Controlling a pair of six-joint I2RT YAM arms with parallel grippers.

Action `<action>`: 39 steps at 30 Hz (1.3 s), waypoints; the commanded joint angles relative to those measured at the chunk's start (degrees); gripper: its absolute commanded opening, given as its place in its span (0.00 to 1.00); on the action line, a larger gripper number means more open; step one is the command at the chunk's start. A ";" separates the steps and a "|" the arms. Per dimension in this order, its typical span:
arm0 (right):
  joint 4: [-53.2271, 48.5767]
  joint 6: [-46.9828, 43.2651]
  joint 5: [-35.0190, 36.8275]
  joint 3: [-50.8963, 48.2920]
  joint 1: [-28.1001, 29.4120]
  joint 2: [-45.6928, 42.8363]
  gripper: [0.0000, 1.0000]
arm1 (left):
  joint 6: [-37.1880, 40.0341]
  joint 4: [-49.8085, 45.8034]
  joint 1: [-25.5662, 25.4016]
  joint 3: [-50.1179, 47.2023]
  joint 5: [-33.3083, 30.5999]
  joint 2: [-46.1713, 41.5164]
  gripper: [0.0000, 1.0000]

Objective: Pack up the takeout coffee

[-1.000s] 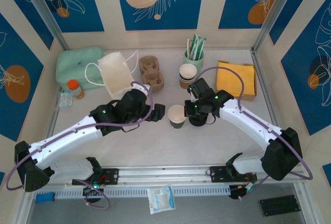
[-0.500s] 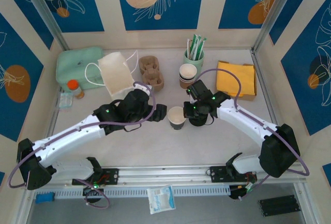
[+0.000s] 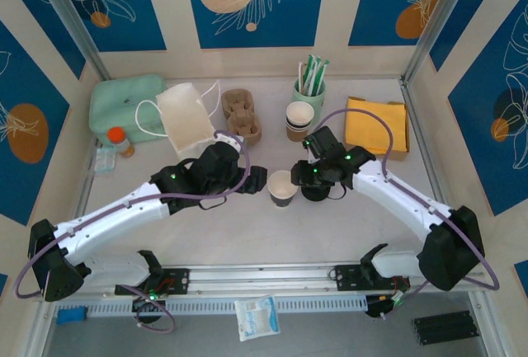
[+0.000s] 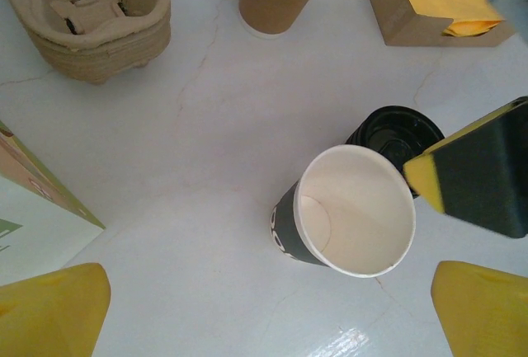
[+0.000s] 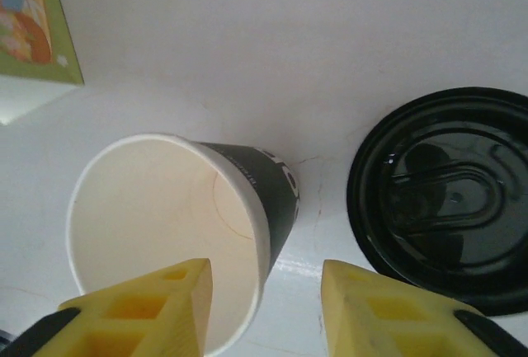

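The takeout coffee's paper cup (image 3: 281, 186) stands upright and lidless mid-table, dark-walled and white inside. A round black lid (image 3: 314, 192) lies flat just to its right. My right gripper (image 3: 307, 177) hovers over the cup's right rim. In the right wrist view the gripper (image 5: 266, 291) is open, one finger above the cup's (image 5: 157, 233) inside and the other over the gap toward the lid (image 5: 445, 200). My left gripper (image 3: 252, 179) sits just left of the cup, open wide. In the left wrist view the gripper (image 4: 264, 316) has the cup (image 4: 355, 217) ahead between its fingers.
At the back stand a nested stack of paper cups (image 3: 299, 119), a pulp cup carrier (image 3: 240, 114), a white paper bag (image 3: 183, 118), a green pouch (image 3: 124, 105), a green holder of stirrers (image 3: 309, 85) and a box of yellow napkins (image 3: 377, 126). An orange-capped bottle (image 3: 118, 138) sits far left.
My right gripper's jaws have parted from shut. The cup and lid stay in place, and the left arm has barely shifted.
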 commanded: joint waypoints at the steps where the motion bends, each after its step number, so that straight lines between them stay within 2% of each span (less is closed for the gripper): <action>1: -2.85 -0.67 -0.20 1.53 -3.43 -2.88 0.46 | -0.22 1.13 -0.43 0.21 0.80 0.25 0.99; 8: -4.00 -1.95 0.96 -1.74 -12.92 -3.10 0.59 | -0.28 1.39 -0.47 0.66 1.42 0.47 1.00; 12: -3.00 -2.66 2.51 -3.34 -16.48 -0.76 0.60 | -0.26 1.57 -0.48 0.79 1.84 0.82 0.99; 17: -0.68 -2.89 1.51 -3.93 -17.76 2.59 0.59 | -0.51 2.09 -0.63 0.78 2.20 1.36 0.99; 29: 2.34 -2.89 0.94 -4.19 -17.85 9.48 0.49 | -0.59 2.56 -0.91 0.98 2.62 2.24 1.00; 39: 3.54 -3.15 1.19 -3.14 -20.83 11.74 0.30 | -0.57 2.72 -1.00 1.02 2.73 2.43 0.99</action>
